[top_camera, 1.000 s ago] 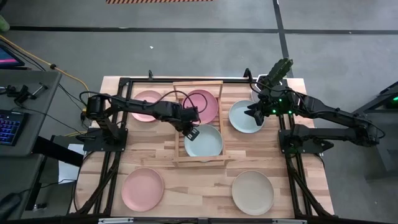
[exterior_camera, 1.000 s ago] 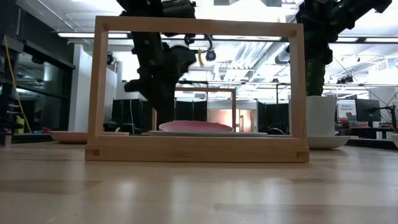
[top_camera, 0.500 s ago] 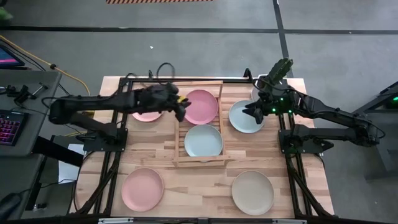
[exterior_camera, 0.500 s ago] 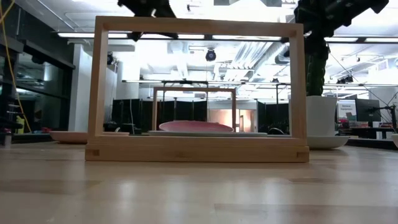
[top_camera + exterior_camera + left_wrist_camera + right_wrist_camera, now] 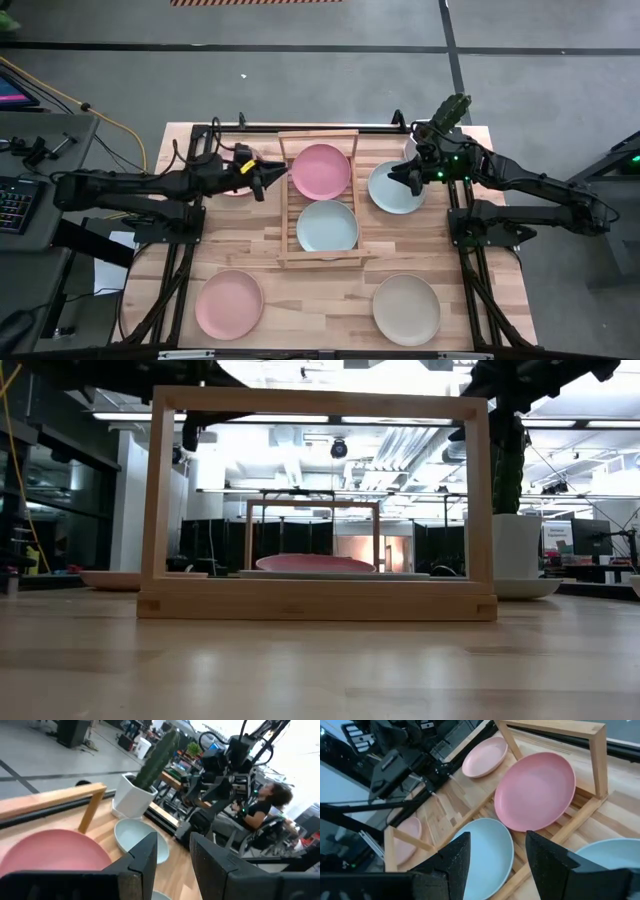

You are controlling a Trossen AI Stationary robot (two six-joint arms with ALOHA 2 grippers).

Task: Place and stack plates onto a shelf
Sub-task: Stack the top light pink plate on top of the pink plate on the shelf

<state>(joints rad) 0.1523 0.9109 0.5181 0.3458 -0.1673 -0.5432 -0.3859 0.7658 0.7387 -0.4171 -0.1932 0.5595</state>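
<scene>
The shelf (image 5: 320,258) holds a pink plate (image 5: 320,170) on its far half and a pale blue-green plate (image 5: 327,226) on its near half. My left gripper (image 5: 270,174) hangs open just left of the shelf, over another pink plate (image 5: 485,757), with nothing between its fingers (image 5: 150,855). My right gripper (image 5: 392,178) is open above the left rim of a second blue-green plate (image 5: 400,190), which lies on the table right of the shelf. A pink plate (image 5: 229,304) and a cream plate (image 5: 406,308) lie near the table's near edge.
A white pot with a cactus (image 5: 443,118) stands at the far right corner, close behind my right gripper. The shelf's upright end frame (image 5: 315,600) rises well above the plates. A person (image 5: 265,805) sits beyond the table's right side.
My left gripper has risen from over the blue-green plate inside the shelf and drawn back toward the table's left, out past the shelf's left rail. It now hangs over the far-left pink plate. The plates have stayed where they were.
</scene>
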